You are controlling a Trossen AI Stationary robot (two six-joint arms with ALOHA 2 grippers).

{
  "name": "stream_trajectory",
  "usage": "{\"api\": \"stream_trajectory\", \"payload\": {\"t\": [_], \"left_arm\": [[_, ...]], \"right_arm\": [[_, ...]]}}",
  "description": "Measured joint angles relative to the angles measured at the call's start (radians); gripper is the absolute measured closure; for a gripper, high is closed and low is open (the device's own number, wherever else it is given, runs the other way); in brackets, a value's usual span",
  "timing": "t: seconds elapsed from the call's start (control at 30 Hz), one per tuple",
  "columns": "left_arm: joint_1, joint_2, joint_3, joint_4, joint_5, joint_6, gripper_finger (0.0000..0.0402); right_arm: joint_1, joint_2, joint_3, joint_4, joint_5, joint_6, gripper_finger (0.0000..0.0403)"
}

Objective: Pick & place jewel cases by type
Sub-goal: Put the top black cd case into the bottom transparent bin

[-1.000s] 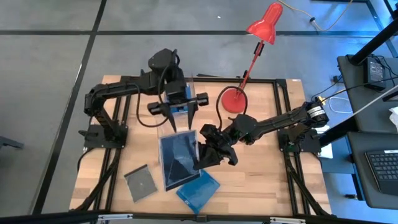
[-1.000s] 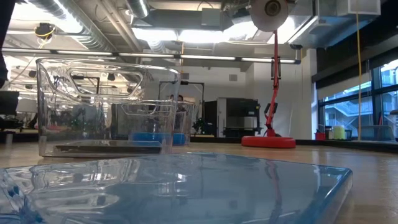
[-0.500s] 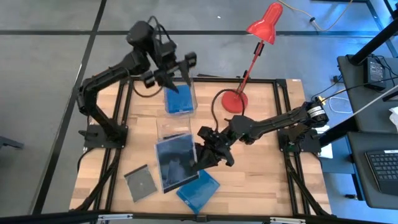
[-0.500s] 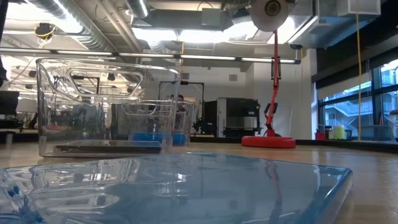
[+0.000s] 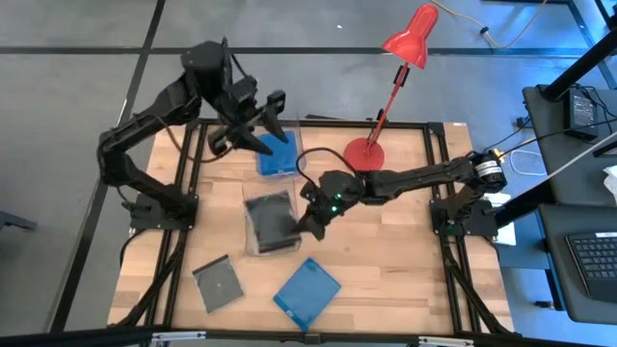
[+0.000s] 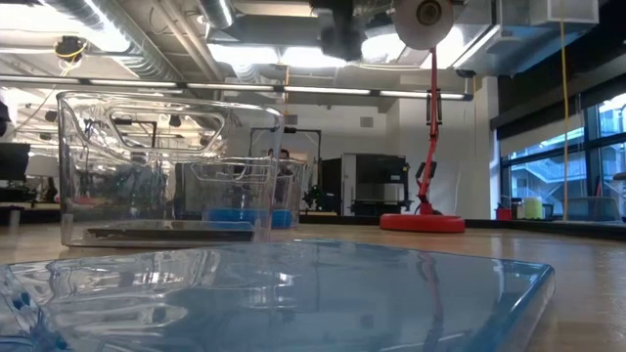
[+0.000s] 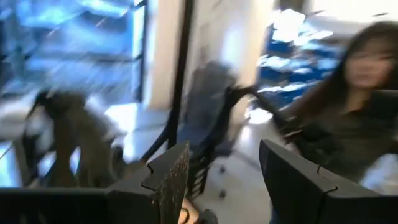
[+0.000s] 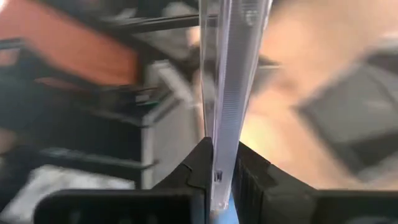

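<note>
Since a sec ago the right gripper (image 5: 310, 224) has carried its clear/grey jewel case (image 5: 273, 221) up-table from beside the blue jewel case (image 5: 307, 292) to over the near clear bin (image 5: 253, 204), while the left gripper (image 5: 253, 125) turned & shifted a bit up-table over the far bin (image 5: 295, 145) w/ blue cases, jaws apart, empty. Step in hand: placing the grey-type case; right jaws clenched on its thin edge, seen edge-on in the wrist view (image 8: 227, 93). Next move prob. calls for lowering it square inside the bin walls, then releasing; another grey case (image 5: 217, 283) and the blue one lie on the table (image 5: 405, 280), unsorted.
</note>
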Motion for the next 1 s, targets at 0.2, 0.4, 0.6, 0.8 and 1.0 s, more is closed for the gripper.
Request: {"api": "stream_trajectory", "payload": {"t": [0.2, 0.4, 0.6, 0.8, 1.0], "left_arm": [[-0.123, -0.061, 0.000, -0.511, -0.458, 0.235, 0.0209], [-0.308, -0.061, 0.000, -0.634, -0.851, 0.170, 0.0209], [-0.459, -0.042, -0.002, -0.633, -1.048, 0.087, 0.0211], [-0.568, -0.012, -0.002, -0.630, -1.142, 0.062, 0.0208], [-0.625, 0.010, -0.002, -0.631, -1.159, 0.043, 0.0211]], "right_arm": [[-0.071, 0.053, 0.000, -0.109, 0.065, -0.017, 0.0357], [-0.084, 0.148, 0.000, -0.111, 0.015, 0.032, 0.0357], [-0.093, 0.221, 0.000, -0.046, -0.040, 0.112, 0.0357], [-0.087, 0.258, 0.000, -0.021, -0.042, 0.143, 0.0357], [-0.068, 0.259, 0.000, 0.003, -0.043, 0.155, 0.0357]]}}
